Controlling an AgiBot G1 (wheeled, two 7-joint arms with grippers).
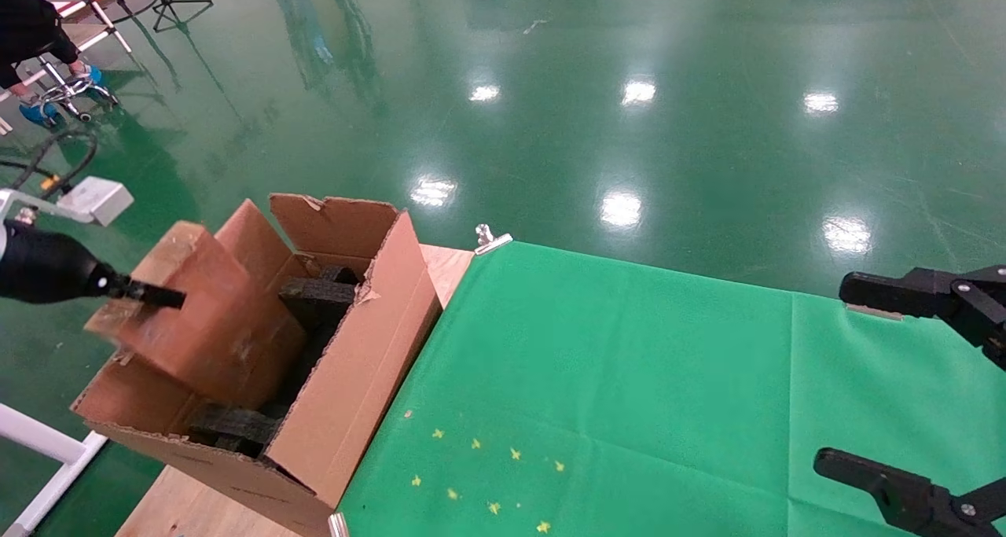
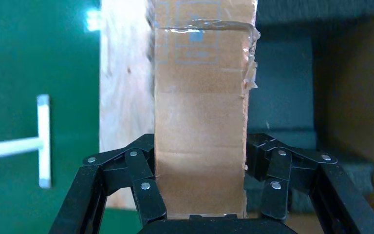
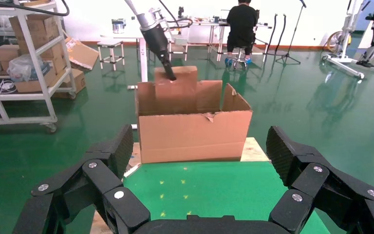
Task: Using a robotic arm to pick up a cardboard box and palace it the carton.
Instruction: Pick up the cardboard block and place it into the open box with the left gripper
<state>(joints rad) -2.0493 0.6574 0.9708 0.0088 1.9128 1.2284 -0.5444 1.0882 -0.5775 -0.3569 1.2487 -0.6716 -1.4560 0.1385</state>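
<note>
Over the carton [image 1: 346, 380] at the table's left end, I have the left gripper [image 2: 199, 195] clamped on the taped cardboard box [image 1: 200, 317], partly lowered among the foam blocks [image 1: 318, 297], so next I judge lowering and releasing, while the right gripper [image 1: 912, 388] idles wide open.

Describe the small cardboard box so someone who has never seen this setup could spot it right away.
Find the carton at the left end of the green-covered table. Above its open top, the left gripper holds the cardboard box. It is small, sealed and taped, unlike the big flapped carton and black foam blocks.
</note>
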